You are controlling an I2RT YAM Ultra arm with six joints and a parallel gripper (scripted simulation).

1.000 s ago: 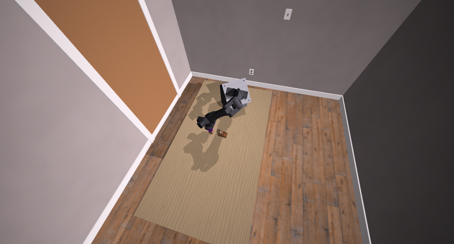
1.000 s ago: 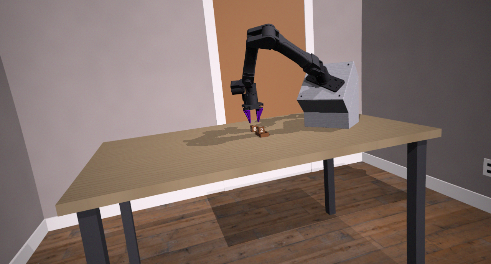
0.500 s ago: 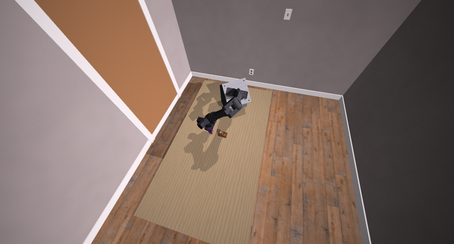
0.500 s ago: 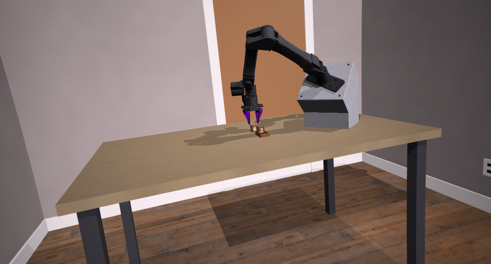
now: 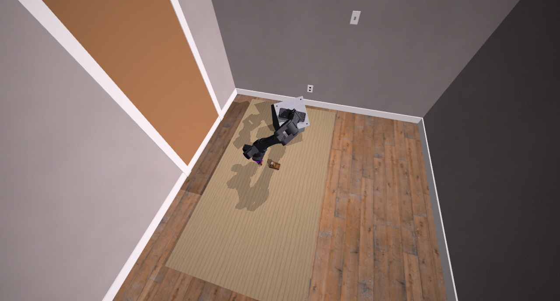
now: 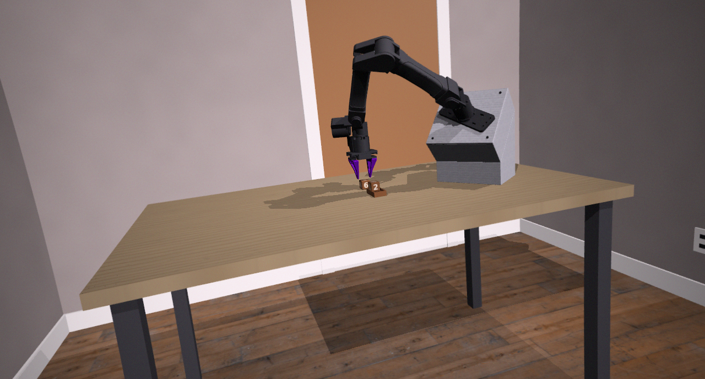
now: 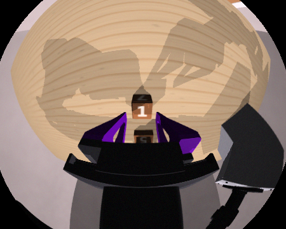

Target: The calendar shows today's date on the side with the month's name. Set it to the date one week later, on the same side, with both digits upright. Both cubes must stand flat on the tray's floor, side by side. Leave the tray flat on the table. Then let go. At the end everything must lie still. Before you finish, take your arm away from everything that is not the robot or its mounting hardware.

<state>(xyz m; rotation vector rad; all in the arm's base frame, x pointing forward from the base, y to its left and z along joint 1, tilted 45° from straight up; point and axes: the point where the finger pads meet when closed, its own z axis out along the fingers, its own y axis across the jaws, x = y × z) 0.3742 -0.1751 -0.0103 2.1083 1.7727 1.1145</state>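
Note:
A brown cube (image 5: 260, 164) (image 6: 364, 184) (image 7: 142, 109) stands loose on the table, beside the tray. It shows an upright 6 in the exterior view and a 1 on its top in the wrist view. A second cube (image 5: 272, 163) (image 6: 375, 185) (image 7: 143, 137) sits at one end of the brown tray (image 6: 378, 193) and shows an upright 2 in the exterior view. The tray's other end (image 5: 276, 166) is empty. My gripper (image 5: 258, 162) (image 6: 364, 177) (image 7: 141, 115) is partly open and empty, pointing down just above the loose cube. The tray and its month name are not readable in the wrist view.
The wooden table (image 5: 250, 252) (image 6: 256, 228) (image 7: 95, 19) carries the grey base block (image 5: 304, 115) (image 6: 505, 145) (image 7: 225, 140) of the arm near its far end. The arm's shadows fall across the table top around the cubes. Walls stand around the table.

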